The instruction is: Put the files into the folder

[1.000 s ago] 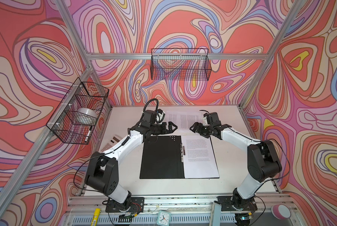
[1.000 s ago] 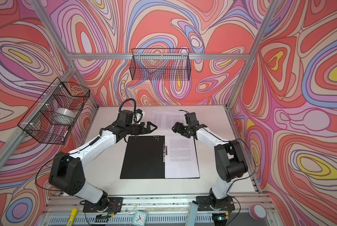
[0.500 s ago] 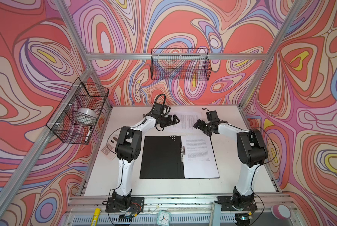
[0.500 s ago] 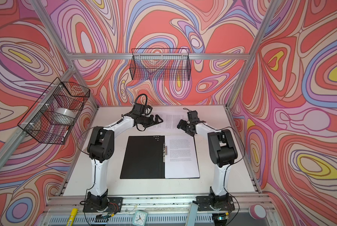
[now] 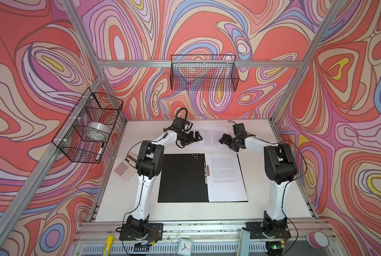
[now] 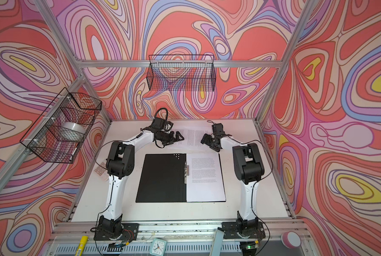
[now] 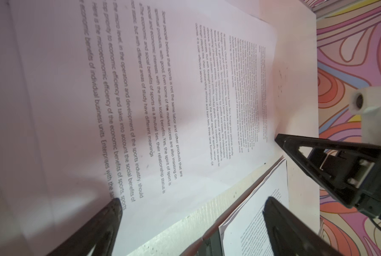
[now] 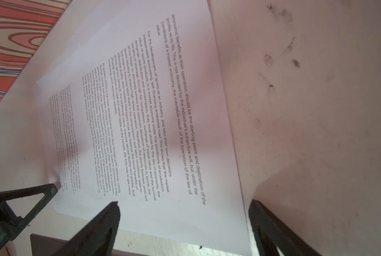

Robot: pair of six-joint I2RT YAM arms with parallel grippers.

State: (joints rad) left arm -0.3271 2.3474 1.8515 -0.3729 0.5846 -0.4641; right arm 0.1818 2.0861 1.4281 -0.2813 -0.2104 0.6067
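In both top views the folder (image 5: 180, 177) (image 6: 163, 177) lies open on the bench (image 5: 273, 177), black inside up, with a filed sheet (image 5: 226, 177) already on its right half. A loose sheet (image 5: 209, 137) (image 6: 193, 137) lies flat further back, apart from the folder, and the step in hand looks to be lifting it. Flat paper gives a hand nothing to bite. I judge it best to press and slide one edge until it buckles, or to draw the sheet toward the folder from both sides at once, keeping it square to the filed sheet. The left hand (image 5: 196, 138) (image 6: 178, 136) and right hand (image 5: 224, 139) (image 6: 205, 139) flank it, both spread wide and carrying nothing.

From the left wrist, the left hand (image 7: 191, 210) has its jaws far apart, low over the loose sheet (image 7: 141, 88). One fingertip (image 7: 110, 212) sits over the printed lines, though I cannot tell whether it touches. The filed sheet (image 7: 276, 177) shows near by.

From the right wrist, the right hand (image 8: 185, 212) is likewise gaping and empty, and it straddles the loose sheet (image 8: 141, 110) at its side edge. One fingertip (image 8: 107, 217) is above the paper, the other above bare bench. That straddle suits pinching the edge once it lifts
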